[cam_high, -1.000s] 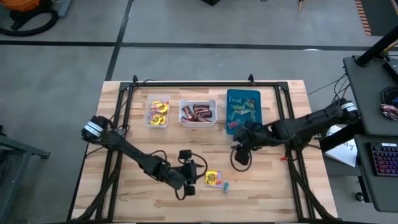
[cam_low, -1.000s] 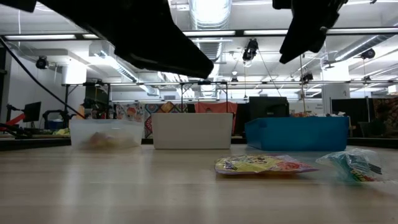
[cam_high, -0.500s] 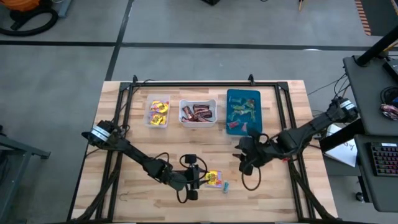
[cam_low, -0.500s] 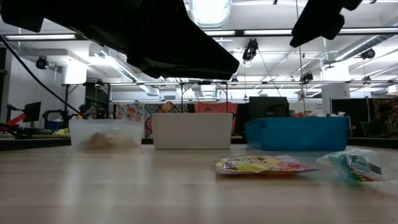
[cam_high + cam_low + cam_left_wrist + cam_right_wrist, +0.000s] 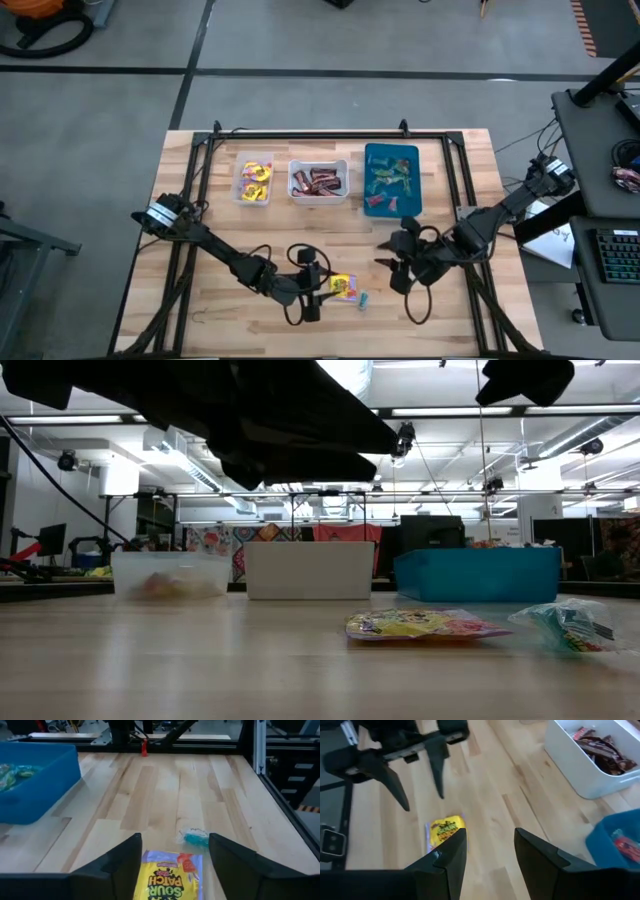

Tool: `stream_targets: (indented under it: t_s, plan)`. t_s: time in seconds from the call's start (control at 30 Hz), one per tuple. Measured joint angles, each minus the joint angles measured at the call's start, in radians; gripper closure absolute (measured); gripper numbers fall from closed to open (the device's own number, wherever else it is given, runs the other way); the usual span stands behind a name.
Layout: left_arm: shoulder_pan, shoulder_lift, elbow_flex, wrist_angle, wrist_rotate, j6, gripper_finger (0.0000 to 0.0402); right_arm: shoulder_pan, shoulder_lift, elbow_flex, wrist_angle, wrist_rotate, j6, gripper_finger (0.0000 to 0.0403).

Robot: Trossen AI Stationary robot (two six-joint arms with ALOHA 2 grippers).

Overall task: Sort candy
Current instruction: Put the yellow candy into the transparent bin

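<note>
Hovered left pincer [image 5: 322,290], fingers spread, over crinkly yellow packet [image 5: 170,881] flat on pale plank tabletop [image 5: 220,230]; tiny teal piece [image 5: 196,837] just beside. Hung right pincer [image 5: 388,262] open nearby.

Overhead, table-level and two wrist views, all sharing the yellow packet [image 5: 343,287].

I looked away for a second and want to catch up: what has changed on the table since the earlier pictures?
The right gripper pulled away from the blue bin toward the table's near side, jaws open and empty. The left gripper moved in toward the yellow packet and opened; its fingers now flank the packet without holding it. The packet, the small teal piece and the three bins stayed put.
</note>
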Motion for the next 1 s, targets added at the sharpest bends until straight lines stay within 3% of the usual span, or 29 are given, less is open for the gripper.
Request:
stream_targets:
  t_s: [0.37,0.67,0.83,1.0]
  plan:
    - [0.000,0.000,0.000,-0.004,0.026,-0.014,0.0151,0.010,0.000,-0.009,0.033,0.001,-0.001,0.0248]
    - [0.001,0.009,0.000,0.003,0.026,-0.030,0.0082,0.009,0.000,-0.027,0.034,0.027,0.000,0.0248]
    - [0.015,0.075,0.000,0.018,0.035,-0.018,0.0081,0.009,0.000,-0.046,0.034,0.027,0.030,0.0244]
    - [0.048,0.142,0.000,0.163,0.113,0.034,0.0088,0.009,0.000,-0.066,0.034,0.027,0.051,0.0243]
